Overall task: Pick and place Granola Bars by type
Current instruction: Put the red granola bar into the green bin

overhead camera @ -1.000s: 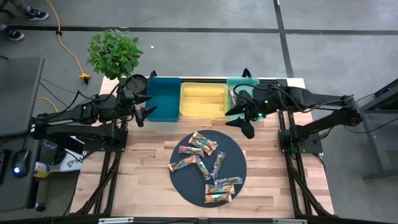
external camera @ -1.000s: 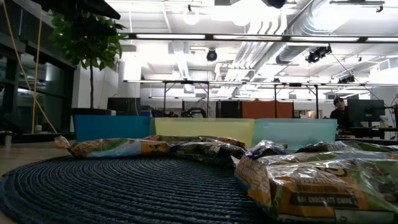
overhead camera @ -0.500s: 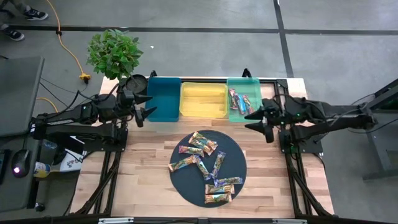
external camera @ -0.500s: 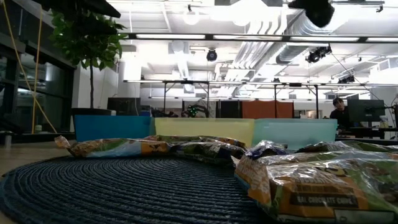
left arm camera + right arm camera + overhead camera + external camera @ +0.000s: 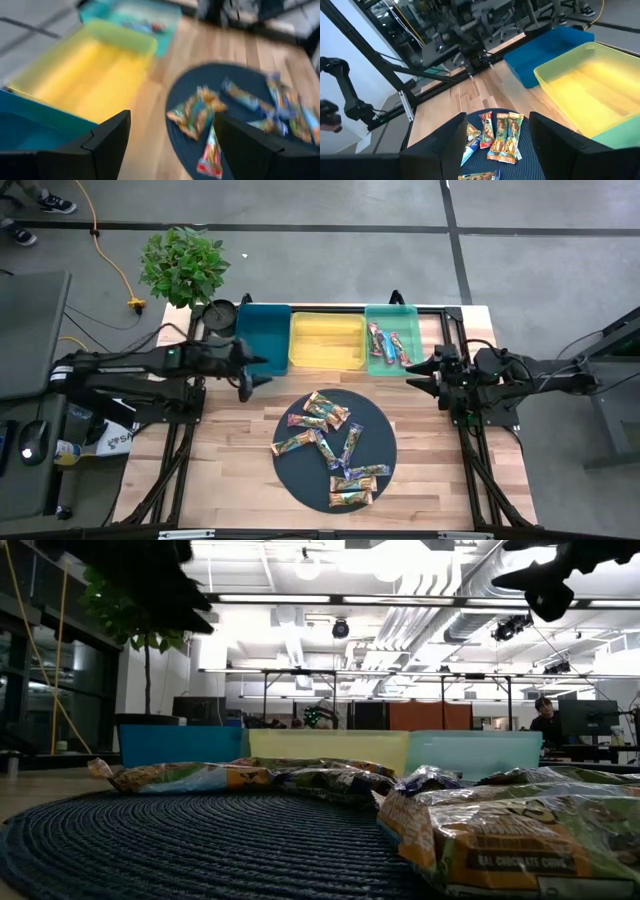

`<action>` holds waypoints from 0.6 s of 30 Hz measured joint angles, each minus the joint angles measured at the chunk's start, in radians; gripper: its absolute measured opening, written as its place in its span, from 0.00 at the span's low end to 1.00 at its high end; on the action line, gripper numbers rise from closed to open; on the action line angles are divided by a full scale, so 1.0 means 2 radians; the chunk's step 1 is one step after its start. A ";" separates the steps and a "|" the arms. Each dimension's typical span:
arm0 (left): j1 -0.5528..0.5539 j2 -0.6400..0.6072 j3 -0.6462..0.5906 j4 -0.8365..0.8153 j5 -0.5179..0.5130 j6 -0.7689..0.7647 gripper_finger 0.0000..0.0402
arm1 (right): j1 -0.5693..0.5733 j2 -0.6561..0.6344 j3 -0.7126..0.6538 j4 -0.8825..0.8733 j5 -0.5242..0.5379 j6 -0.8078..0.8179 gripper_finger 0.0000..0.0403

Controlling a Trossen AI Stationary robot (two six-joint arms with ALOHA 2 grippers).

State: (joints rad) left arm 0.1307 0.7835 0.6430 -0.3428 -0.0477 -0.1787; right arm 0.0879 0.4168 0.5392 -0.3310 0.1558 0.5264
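Several granola bars in blue-white, tan-gold and red-pink wrappers lie scattered flat on a dark round woven mat; they also show in the low view. Three more bars lie inside the green bin. My left gripper is open above the table between the teal bin and the mat; in its wrist view the bars lie ahead of it. My right gripper is open in the air right of the green bin and mat, and its wrist view shows the bars below it.
The teal, yellow and green bins stand side by side along the table's far edge. A potted plant stands at the far left corner. Bare wood shows left and right of the mat. A person sits far off in the room.
My right gripper has drawn back from beside the green bin toward the table's right edge, and the three bars in that bin now show. In the last half second my left gripper has moved from beside the teal bin toward the right and near, toward the mat.
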 joint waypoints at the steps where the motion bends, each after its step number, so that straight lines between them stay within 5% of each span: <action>1: 0.000 0.013 0.000 0.004 0.012 0.002 0.70 | 0.000 -0.003 0.000 0.000 0.000 -0.002 0.50; 12: -0.002 0.119 0.000 0.080 0.125 0.001 0.70 | 0.000 -0.003 0.000 -0.001 -0.004 -0.018 0.50; 18: -0.038 0.189 0.001 0.079 0.137 0.052 0.70 | 0.000 -0.003 0.000 -0.006 -0.004 -0.018 0.50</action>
State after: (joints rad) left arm 0.0553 1.1616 0.6452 -0.1846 0.2259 -0.0749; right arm 0.0879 0.4103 0.5392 -0.3422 0.1482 0.4896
